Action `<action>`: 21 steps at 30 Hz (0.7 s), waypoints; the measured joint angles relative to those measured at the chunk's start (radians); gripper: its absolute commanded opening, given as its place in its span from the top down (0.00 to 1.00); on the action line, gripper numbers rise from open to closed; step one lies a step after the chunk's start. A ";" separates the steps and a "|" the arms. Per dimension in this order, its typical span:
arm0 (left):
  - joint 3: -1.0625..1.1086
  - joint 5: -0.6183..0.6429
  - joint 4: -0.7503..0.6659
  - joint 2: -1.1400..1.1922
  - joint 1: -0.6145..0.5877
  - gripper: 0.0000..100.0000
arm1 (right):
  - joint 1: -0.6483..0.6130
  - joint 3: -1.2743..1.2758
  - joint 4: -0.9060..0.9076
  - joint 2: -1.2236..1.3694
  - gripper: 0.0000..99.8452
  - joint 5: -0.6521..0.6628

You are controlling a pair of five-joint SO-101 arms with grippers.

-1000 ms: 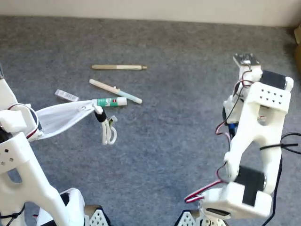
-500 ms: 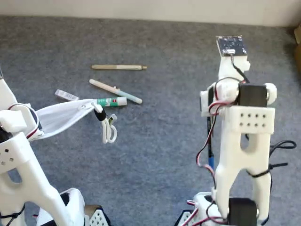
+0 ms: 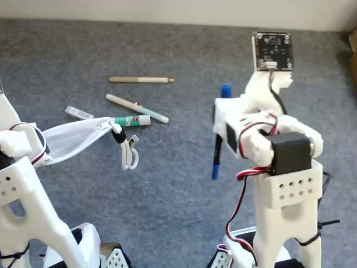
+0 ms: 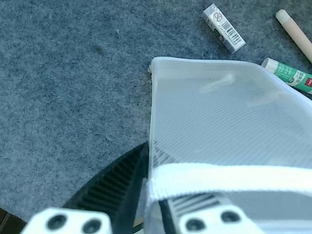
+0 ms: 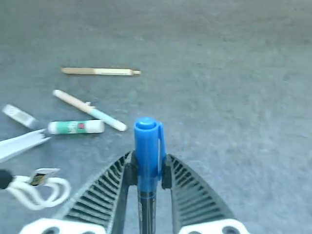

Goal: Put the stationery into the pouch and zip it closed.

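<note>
My right gripper [image 5: 146, 178] is shut on a blue pen [image 5: 146, 151], held above the carpet; from above the blue pen [image 3: 220, 134] hangs beside the right arm. My left gripper [image 4: 152, 204] is shut on the edge of the white mesh pouch [image 4: 229, 117], which stretches from the left arm across the carpet as the pouch [image 3: 75, 139] in the high view. Loose on the carpet lie a beige pen [image 3: 141, 80], a cream and light-blue pen [image 3: 136, 108], a green and white glue stick [image 3: 131, 120] and a small eraser [image 3: 78, 113]. A white cord loop [image 3: 129, 156] lies beside the pouch's end.
Grey carpet [image 3: 184, 56] covers the whole surface, with open room between the stationery and the right arm. A pale wall edge runs along the far side. A brown object [image 3: 353, 39] sits at the far right edge.
The right arm has swung up and leftward, bringing the blue pen into sight over the carpet. The left arm and the pouch have stayed put.
</note>
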 measured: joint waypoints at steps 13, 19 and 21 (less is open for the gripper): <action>0.000 0.000 0.000 0.000 0.000 0.99 | -0.175 0.000 -0.055 -0.002 0.99 -0.068; 0.000 0.000 0.000 0.000 0.000 0.99 | -0.259 0.000 -0.167 -0.012 0.99 -0.068; 0.000 0.000 0.000 0.000 0.000 0.99 | -0.287 0.000 -0.213 -0.037 0.99 -0.068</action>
